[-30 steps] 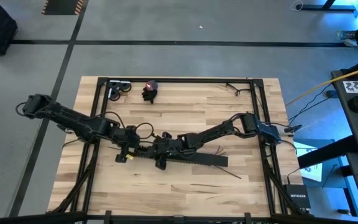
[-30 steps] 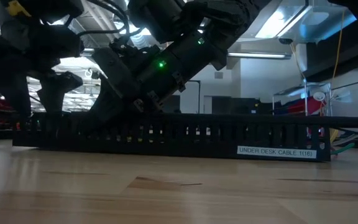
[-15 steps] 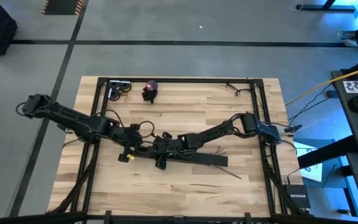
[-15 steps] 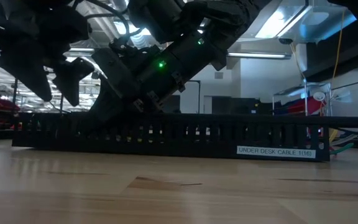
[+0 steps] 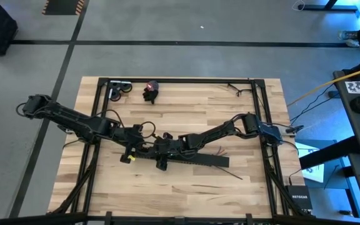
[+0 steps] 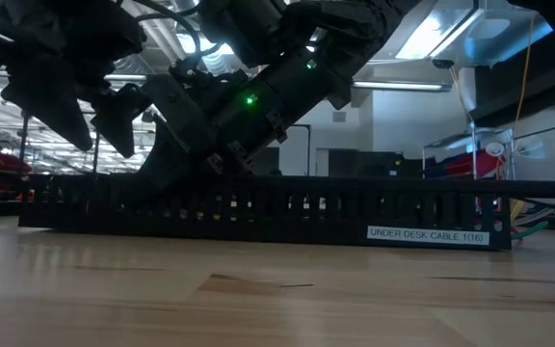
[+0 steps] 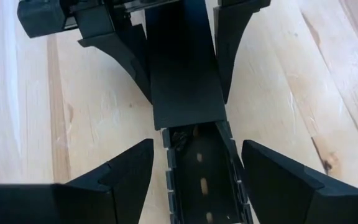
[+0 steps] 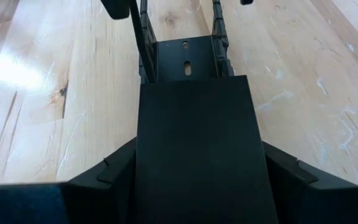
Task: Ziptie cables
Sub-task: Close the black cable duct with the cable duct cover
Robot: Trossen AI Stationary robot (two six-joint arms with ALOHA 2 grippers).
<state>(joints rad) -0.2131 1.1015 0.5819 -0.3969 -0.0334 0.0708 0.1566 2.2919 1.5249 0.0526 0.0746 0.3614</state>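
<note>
High view: wooden table (image 5: pixel 186 187), grey floor | left jaws open | right jaws grip black slotted bar (image 5: pixel 199 159)

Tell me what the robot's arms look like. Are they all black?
Mostly, yes. Both arms are dark and chunky, with thin black cables looping off them. The left tool and the right tool each have two dark, wedge-shaped fingers. One arm shows small green lights in the low view.
</note>
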